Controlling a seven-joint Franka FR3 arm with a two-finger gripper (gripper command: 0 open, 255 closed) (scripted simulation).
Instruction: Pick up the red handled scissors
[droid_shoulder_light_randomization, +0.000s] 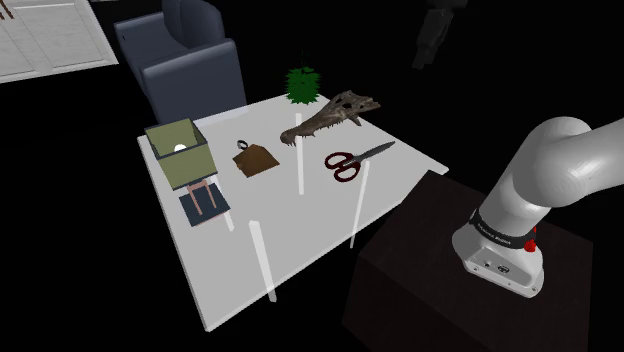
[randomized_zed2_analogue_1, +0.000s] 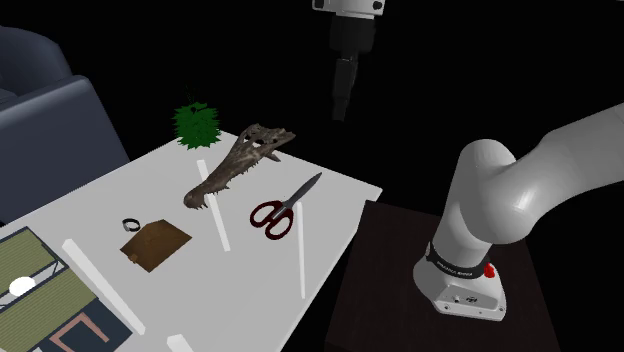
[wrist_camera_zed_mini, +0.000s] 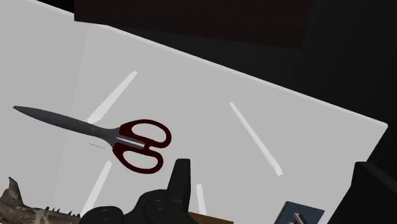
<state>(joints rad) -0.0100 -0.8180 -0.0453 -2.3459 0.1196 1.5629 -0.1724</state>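
The white table (droid_shoulder_light_randomization: 300, 250) in front of me carries scissors (droid_shoulder_light_randomization: 352, 160), a skull (droid_shoulder_light_randomization: 330, 117) just beside them, a green plant (droid_shoulder_light_randomization: 302, 84), a brown pouch (droid_shoulder_light_randomization: 255, 160), an open box (droid_shoulder_light_randomization: 178, 152) and a blue mat (droid_shoulder_light_randomization: 205, 203).

Dim overall, black area all round; table (droid_shoulder_light_randomization: 310, 232) softly lit, pale streaks across it

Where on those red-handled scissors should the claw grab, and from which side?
Probably the narrow neck of the scissors, just ahead of the red loops, coming straight down from above. They lie flat and shut on the table, so only the slim sides there offer a grip.
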